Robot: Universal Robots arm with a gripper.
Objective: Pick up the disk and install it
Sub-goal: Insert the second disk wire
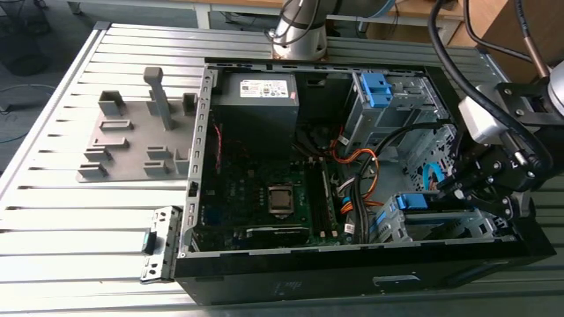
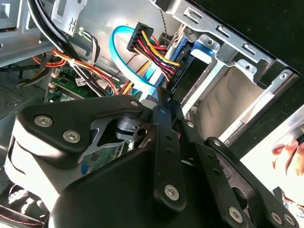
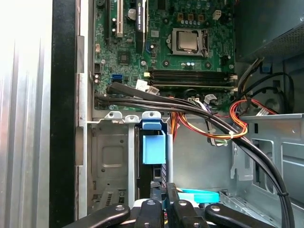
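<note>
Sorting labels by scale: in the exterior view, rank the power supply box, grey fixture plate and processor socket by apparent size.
1. grey fixture plate, though only somewhat larger than the next
2. power supply box
3. processor socket, clearly the smallest

The ribbed silver metal counter (image 1: 53,198) shines. The black plastic end effector (image 3: 164,192) looks matt. The disk (image 3: 153,145) shows smooth bright blue plastic edging.
</note>
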